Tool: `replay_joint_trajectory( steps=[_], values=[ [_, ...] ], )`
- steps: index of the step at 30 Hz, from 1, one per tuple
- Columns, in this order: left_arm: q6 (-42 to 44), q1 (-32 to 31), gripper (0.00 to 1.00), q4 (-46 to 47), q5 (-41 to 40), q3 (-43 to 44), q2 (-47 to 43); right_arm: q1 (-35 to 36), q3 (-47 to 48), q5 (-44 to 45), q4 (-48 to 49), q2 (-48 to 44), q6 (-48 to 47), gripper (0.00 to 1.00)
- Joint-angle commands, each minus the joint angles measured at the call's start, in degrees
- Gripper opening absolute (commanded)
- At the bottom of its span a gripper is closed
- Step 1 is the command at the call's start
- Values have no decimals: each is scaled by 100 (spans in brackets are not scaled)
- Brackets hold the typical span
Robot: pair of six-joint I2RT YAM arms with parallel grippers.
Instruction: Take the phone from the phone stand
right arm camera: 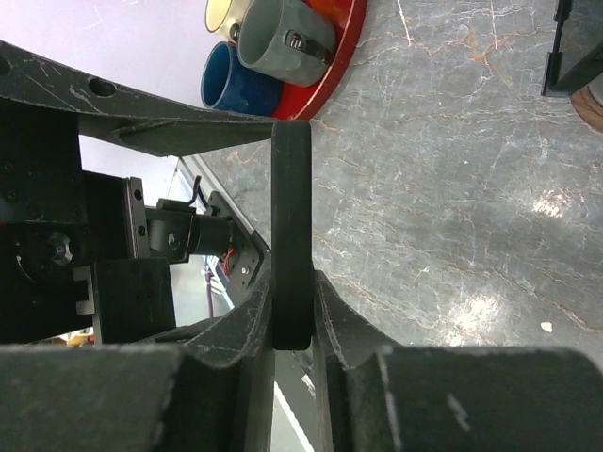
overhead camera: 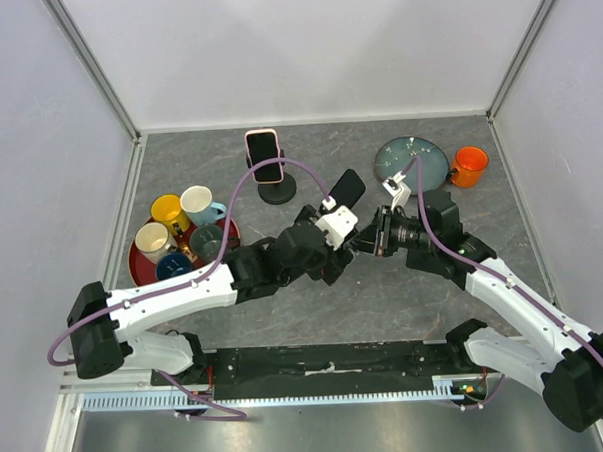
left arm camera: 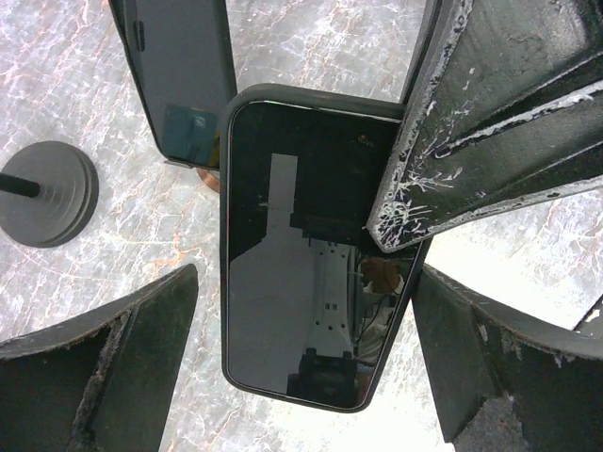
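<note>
A black phone (left arm camera: pixel 301 282) hangs above the table between my two grippers; it shows edge-on in the right wrist view (right arm camera: pixel 291 235). My right gripper (right arm camera: pixel 292 315) is shut on its edge, and one right finger (left arm camera: pixel 471 122) covers its corner in the left wrist view. My left gripper (left arm camera: pixel 303 282) is open, its fingers spread on either side of the phone. The grippers meet mid-table, left (overhead camera: pixel 348 234) and right (overhead camera: pixel 368 240). A pink-cased phone (overhead camera: pixel 263 156) sits on the black phone stand (overhead camera: pixel 276 193), whose base also shows in the left wrist view (left arm camera: pixel 47 193).
The black phone is held tilted between the grippers (left arm camera: pixel 179 85). A red tray (overhead camera: pixel 141 265) with several mugs sits at the left (right arm camera: pixel 334 66). A teal plate (overhead camera: pixel 411 159) and an orange mug (overhead camera: pixel 469 166) are at the back right.
</note>
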Motion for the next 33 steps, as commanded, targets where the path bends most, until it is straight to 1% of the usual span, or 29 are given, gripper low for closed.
replay_joint_trajectory(
  steps=[1, 3, 7, 10, 14, 18, 26, 27, 29, 32, 33],
  values=[
    [-80, 26, 100, 77, -804, 105, -198, 46, 15, -234, 530, -75, 152, 0],
    [-63, 26, 100, 103, -708, 78, -260, 37, 15, -234, 530, -66, 143, 0],
    [-19, 26, 100, 147, -25, 26, -278, 37, 33, -251, 530, -40, 161, 0],
    [-37, 26, 100, 173, 240, 43, -199, 46, 41, -295, 688, -22, 187, 0],
    [-37, 26, 100, 121, 224, 61, -50, 55, 33, -348, 741, -22, 222, 0],
    [-28, 26, 94, 121, 189, 78, -23, 46, 15, -357, 767, 4, 240, 0],
    [-36, 26, 90, -55, 197, 148, 197, 55, -73, -436, 917, 40, 345, 0],
    [-37, 26, 88, -90, 224, 166, 214, 55, -73, -436, 908, 40, 337, 0],
    [-80, 26, 86, -116, 224, 166, 241, 63, -82, -436, 925, 40, 345, 0],
    [-116, 26, 80, -143, 206, 166, 232, 63, -90, -418, 925, 57, 345, 0],
    [-124, 26, 73, -152, 206, 157, 241, 63, -99, -409, 925, 40, 345, 0]
  ],
)
